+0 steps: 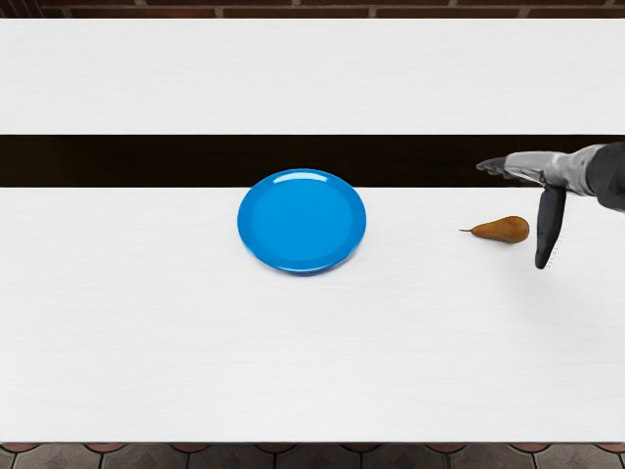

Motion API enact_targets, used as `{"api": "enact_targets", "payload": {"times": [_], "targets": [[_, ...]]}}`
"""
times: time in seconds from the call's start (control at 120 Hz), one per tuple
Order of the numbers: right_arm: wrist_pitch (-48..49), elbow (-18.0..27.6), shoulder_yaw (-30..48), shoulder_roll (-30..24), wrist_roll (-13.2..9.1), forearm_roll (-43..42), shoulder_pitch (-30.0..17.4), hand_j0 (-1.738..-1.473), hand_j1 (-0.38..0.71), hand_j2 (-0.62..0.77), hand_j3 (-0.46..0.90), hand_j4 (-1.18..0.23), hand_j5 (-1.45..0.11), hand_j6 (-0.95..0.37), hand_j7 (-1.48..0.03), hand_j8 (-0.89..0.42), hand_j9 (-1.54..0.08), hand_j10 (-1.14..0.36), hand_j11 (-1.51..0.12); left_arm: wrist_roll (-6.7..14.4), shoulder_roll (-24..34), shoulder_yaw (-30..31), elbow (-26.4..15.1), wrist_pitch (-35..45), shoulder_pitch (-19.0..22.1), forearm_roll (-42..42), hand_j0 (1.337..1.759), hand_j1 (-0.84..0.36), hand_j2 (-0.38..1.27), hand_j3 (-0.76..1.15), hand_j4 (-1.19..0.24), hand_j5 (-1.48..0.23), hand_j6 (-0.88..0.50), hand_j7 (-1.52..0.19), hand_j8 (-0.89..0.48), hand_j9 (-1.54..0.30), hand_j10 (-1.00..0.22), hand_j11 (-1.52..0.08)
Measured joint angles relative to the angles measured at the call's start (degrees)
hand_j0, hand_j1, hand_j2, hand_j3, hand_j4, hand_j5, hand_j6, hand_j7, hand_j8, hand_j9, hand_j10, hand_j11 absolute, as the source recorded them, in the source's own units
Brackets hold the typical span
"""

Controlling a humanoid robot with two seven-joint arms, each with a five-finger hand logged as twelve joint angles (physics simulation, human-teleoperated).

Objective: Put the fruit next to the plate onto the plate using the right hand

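Looking down at a slant on a white table point(195, 332), with a round blue plate point(302, 220) a little left of the middle and a pear point(502, 230) well apart from it on the right side. Lies on its side directly on the table top, not on the plate. Is small and brown, golden-brown on the rounded body and a bit darker along the lower edge, with smooth skin. Narrows toward the left into a neck and ends in a thin dark stem pointing toward the plate. Has the thick end turned to the right, toward the right hand point(555, 176). As for this hand: attached to an arm entering at the right edge of the picture, grey at the palm and dark at the fingers point(549, 230). Open and holding nothing, with some fingers stretched to the left near the far edge of the table and one long dark finger hanging down just beside the thick end of the pear. Cannot tell about contact between this finger and the fruit, only a narrow strip of white visible between them.
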Motion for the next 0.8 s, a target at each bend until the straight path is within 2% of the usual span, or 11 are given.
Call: {"api": "enact_targets", "payload": {"times": [0.125,0.333,0.8], "targets": [[-3.74,-0.23,-0.07,3.34,0.00,-4.03,-1.60,-1.658,-0.35,0.00,0.00,-0.01,0.00,-0.01,0.00,-0.01,0.00,0.00,0.00,0.00,0.00,0.00,0.00,0.00,0.08,0.00,1.658,0.32,0.00,0.00,-0.02,-0.03,-0.02,-0.03,-0.02,-0.03,-0.02,-0.03],[-8.35,-0.77,-0.19,5.66,-0.01,-8.26,-4.47,-1.658,-0.35,0.00,0.00,-0.01,0.00,-0.01,0.00,-0.01,0.00,0.00,0.00,0.00,0.00,0.00,0.00,0.00,0.08,0.00,1.658,0.32,0.00,0.00,-0.02,-0.03,-0.02,-0.03,-0.02,-0.03,-0.02,-0.03],[-15.87,-1.84,-0.84,6.49,-0.01,-15.75,-9.37,-1.658,-0.26,-0.01,0.00,-0.08,-0.10,-0.08,-0.09,-0.08,-0.10,-0.08,-0.10,0.00,0.00,0.00,0.00,0.00,0.01,0.00,1.658,0.32,0.00,0.00,-0.02,-0.03,-0.02,-0.03,-0.02,-0.03,-0.02,-0.03]]}}
